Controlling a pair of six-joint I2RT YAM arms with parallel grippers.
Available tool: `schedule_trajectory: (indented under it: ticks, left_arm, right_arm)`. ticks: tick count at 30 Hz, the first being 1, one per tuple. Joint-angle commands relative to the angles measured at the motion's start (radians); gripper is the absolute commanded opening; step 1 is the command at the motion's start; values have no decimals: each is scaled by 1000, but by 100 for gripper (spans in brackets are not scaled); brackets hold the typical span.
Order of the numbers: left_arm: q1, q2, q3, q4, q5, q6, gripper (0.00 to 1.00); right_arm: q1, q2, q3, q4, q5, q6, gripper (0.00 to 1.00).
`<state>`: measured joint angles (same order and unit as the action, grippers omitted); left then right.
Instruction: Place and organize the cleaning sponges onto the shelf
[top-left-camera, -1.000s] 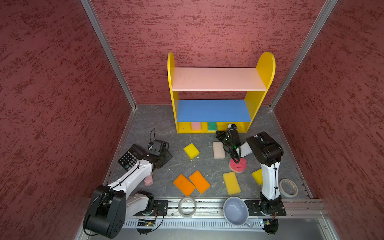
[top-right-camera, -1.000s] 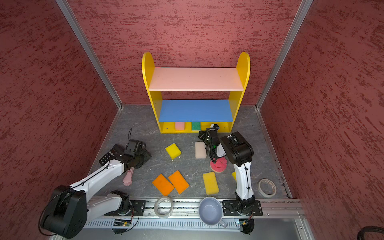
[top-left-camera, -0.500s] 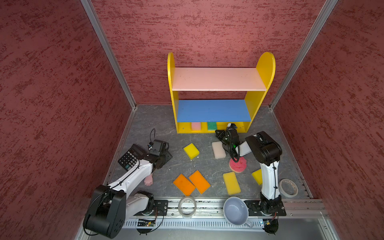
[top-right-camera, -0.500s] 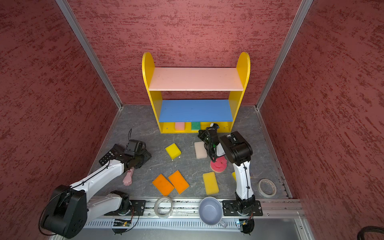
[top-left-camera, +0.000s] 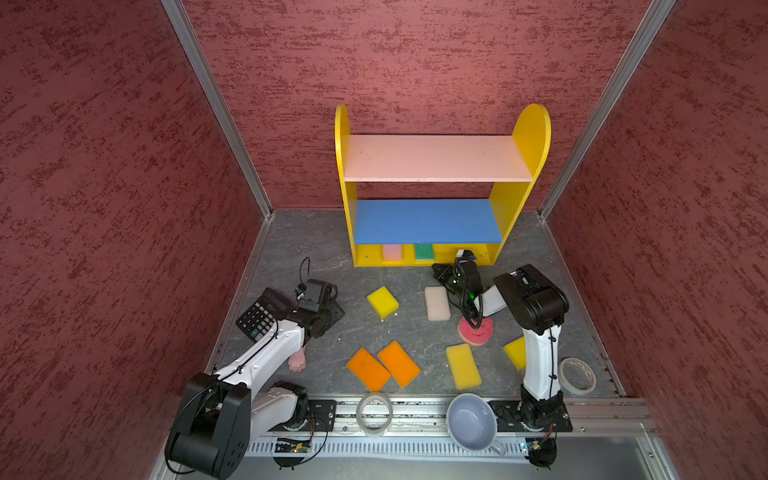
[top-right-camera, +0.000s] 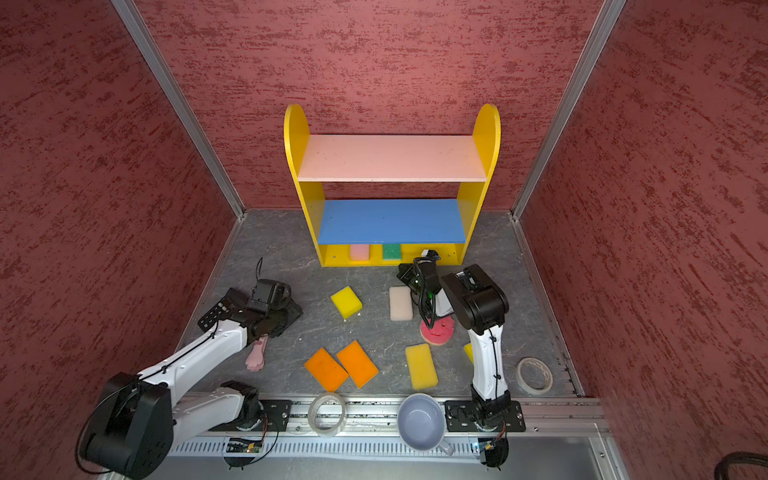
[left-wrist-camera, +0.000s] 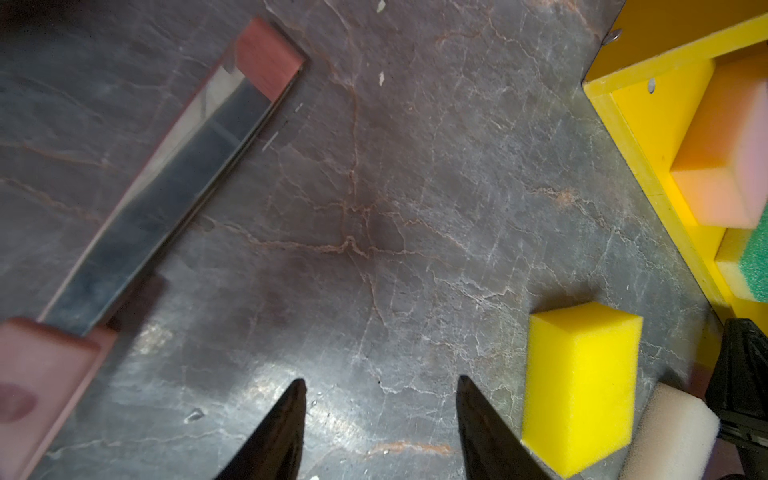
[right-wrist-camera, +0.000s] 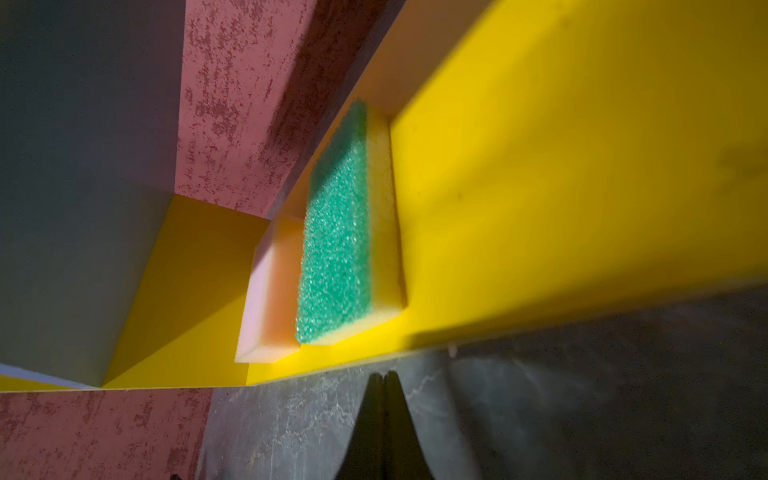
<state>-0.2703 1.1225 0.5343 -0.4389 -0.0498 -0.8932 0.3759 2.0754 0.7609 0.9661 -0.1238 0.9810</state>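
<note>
**Yellow base tier holds two sponges, seven lie on the counter**

Yellow side panels frame the shelf (top-left-camera: 524, 137), which stands at the upper centre of both top views against the back wall. On its yellow base tier, under the blue board, the pink sponge (top-left-camera: 392, 252) and the green sponge (top-left-camera: 424, 252) sit side by side with a small gap between them.

The others lie on the grey counter (top-left-camera: 316, 249) in front of the shelf. The small yellow sponge (top-left-camera: 382, 301) is left of centre, and the white sponge (top-left-camera: 437, 303) is to its right. The round red-pink sponge (top-left-camera: 478, 332) is lower right of the white one, partly under my right arm's cable. At lower centre the left orange sponge (top-left-camera: 368, 369) and the right orange sponge (top-left-camera: 399, 363) lie edge to edge. The long yellow sponge (top-left-camera: 462, 365) is to their right, and the half-hidden yellow sponge (top-left-camera: 514, 352) shows from behind my right arm.

My right fingers (right-wrist-camera: 383, 399) are pressed together with nothing between them, at the front edge of the base tier, right of the green sponge. My left fingers (top-left-camera: 332, 311) stand partway apart and empty over bare counter at mid-left, and the small yellow sponge is close by in the wrist view.

Further out, the calculator (top-left-camera: 261, 316) lies beside my left wrist and the pink paw stick (top-left-camera: 297, 360) shows from under that arm. One tape roll (top-left-camera: 374, 413) and the mug (top-left-camera: 471, 422) sit on the bottom rail, and another tape roll (top-left-camera: 577, 376) lies at lower right.
</note>
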Motion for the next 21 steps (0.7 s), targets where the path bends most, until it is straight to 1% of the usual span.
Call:
schedule_trajectory:
  ticks: [1, 7, 12, 14, 17, 21]
  left_arm:
    - [-21, -34, 18, -34, -12, 5, 58]
    - [-110, -39, 50, -65, -61, -14, 59]
    - [-210, 8, 79, -71, -110, -63, 65]
    - [-249, 31, 95, -72, -133, -82, 65]
    - [-313, 70, 123, -68, -169, -115, 65]
    - [-396, 139, 179, -69, -213, -146, 65]
  right_arm:
    - [-2, -103, -44, -74, 20, -67, 0]
    - [-2, -264, -119, -199, 38, -177, 0]
    - [7, -368, -99, -328, 7, -267, 1]
    - [17, -404, -74, -394, -3, -305, 5]
    - [39, -464, -46, -523, 18, -356, 12]
    - [52, -549, -58, -689, 53, -383, 28]
